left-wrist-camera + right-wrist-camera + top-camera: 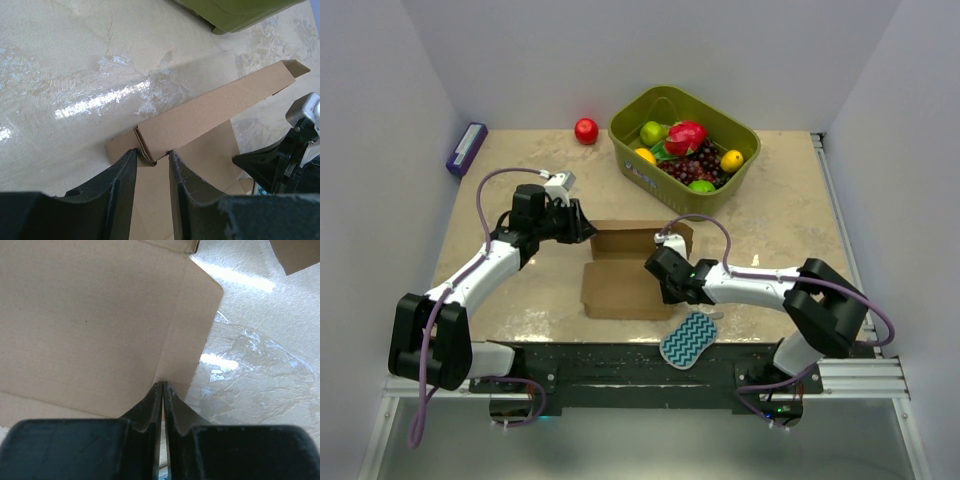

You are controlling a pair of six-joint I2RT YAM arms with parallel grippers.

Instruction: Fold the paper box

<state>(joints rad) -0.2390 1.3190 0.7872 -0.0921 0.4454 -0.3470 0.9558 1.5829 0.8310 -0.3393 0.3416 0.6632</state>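
The paper box is a plain brown cardboard blank lying open at the table's middle, with its back wall folded up. My left gripper is at that wall's left end. In the left wrist view its fingers are closed in on the doubled wall's end, one on each side. My right gripper is shut, and its tips press down on a crease of the box's base beside the right side flap.
A green basket of fruit stands at the back. A red apple lies to its left and a purple block by the left wall. A teal zigzag sponge lies at the front edge, just right of the box.
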